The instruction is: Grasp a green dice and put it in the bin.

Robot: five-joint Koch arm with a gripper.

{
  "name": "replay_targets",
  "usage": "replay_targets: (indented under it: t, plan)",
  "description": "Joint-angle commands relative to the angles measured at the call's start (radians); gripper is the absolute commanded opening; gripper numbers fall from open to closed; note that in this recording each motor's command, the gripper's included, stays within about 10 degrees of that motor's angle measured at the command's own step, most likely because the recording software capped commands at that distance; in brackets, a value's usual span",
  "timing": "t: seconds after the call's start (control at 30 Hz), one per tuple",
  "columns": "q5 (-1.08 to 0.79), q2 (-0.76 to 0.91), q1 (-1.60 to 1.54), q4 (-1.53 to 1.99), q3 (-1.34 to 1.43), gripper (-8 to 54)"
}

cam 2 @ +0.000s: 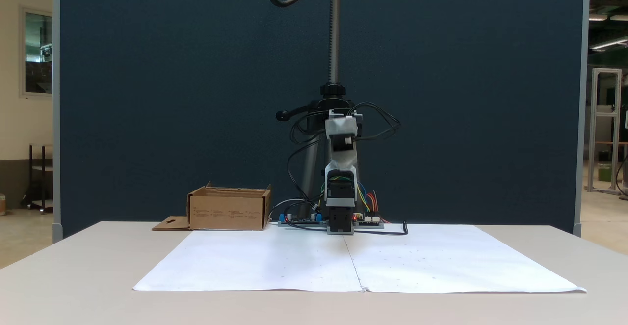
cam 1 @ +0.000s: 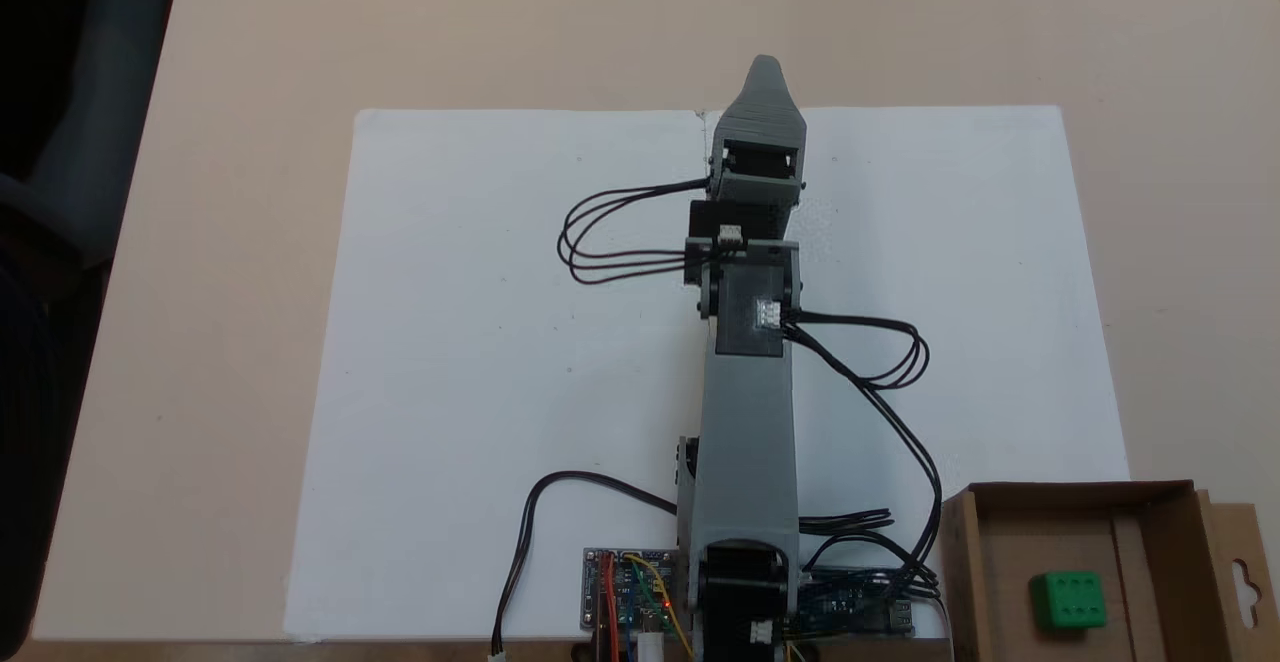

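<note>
Lying in the bin (cam 1: 960, 562), green dice (cam 1: 1069, 599), far from claw (cam 1: 765, 67)

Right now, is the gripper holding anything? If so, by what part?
Nothing is held. The green dice lies inside the bin, far from the gripper, which points out over the white paper.

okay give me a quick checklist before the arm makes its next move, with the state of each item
1. Green dice inside the bin: ok, it lies on the bin floor.
2. Dice free of the gripper: ok, the gripper is stretched far from the bin.
3. Gripper open or shut: cannot tell, the jaws overlap in both fixed views.
4. Bin upright on the table: ok, open side up beside the arm's base.
5. White paper free of other dice: ok, none lies on it.
6. Cables clear of the bin: ok, they hang beside it.
</note>
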Motion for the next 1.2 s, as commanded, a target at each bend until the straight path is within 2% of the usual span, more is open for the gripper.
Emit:
replay_targets:
  t: [0.0,0.5,0.93,1.17]
  plan:
    - [0.029,0.106,0.008,-0.167,0.02,45.5]
    - [-0.158,0.118,0.035,-0.626,0.48,45.5]
    - [-0.169,0.12,0.012,-1.037,0.838,44.0]
    - [-0.167,0.12,0.012,-1.238,0.936,43.9]
